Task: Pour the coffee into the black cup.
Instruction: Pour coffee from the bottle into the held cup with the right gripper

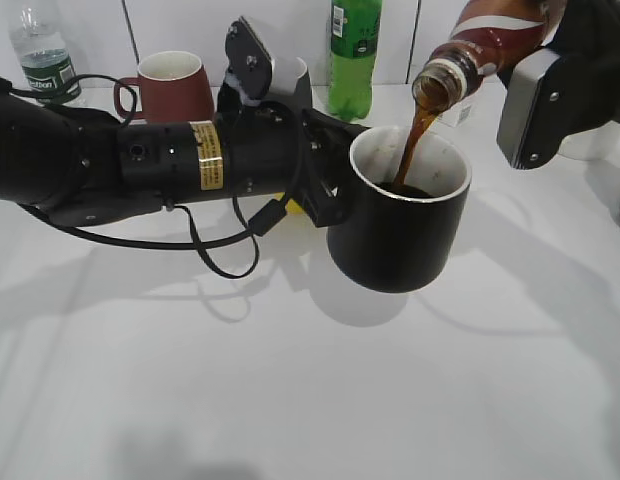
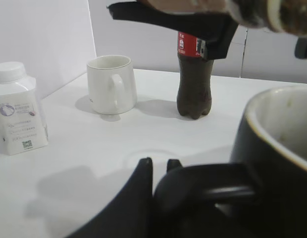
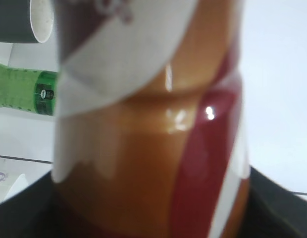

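Coffee bottle [image 1: 485,45] tilted neck-down-left (pouring) | right end effector [image 1: 550,70] grips it | left end effector [image 1: 325,190] clamps black cup [image 1: 400,215]

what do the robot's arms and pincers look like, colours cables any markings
The left arm is a thick matte black tube with a yellow label band around it and a thin black cable looping loosely beneath. Its pincer is angular black plastic. The right arm shows a boxy grey housing beside black parts. No sleeves.
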